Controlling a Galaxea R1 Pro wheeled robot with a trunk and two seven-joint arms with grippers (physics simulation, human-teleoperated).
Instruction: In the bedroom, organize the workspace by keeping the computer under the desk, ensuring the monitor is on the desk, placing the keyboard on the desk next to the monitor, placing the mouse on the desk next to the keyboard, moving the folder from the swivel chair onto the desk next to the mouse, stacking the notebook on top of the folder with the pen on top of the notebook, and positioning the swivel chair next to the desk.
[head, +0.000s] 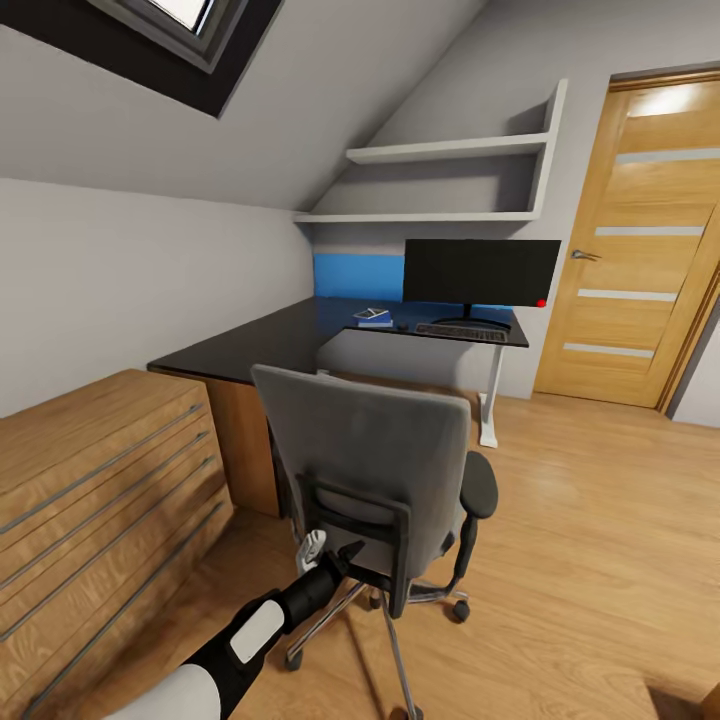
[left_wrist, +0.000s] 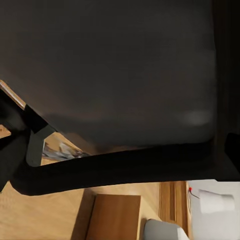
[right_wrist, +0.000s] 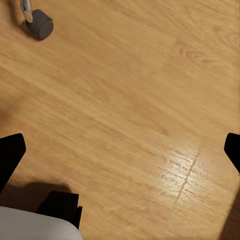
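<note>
Bedroom (head: 150, 250): swivel chair (head: 370, 470) back toward camera, facing desk (head: 280, 340).

Light wood floor (right_wrist: 130, 100), dark chair caster (right_wrist: 40, 25), right hand (right_wrist: 120, 150) fingertips spread wide.

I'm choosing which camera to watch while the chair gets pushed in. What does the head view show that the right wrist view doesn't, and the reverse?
Head view: the desk with the monitor and keyboard on it, the swivel chair's grey back, and the left claw at the chair's back frame.

Right wrist view: the right claw, open, over bare floor.

Both: the wood floor and a chair caster.
</note>
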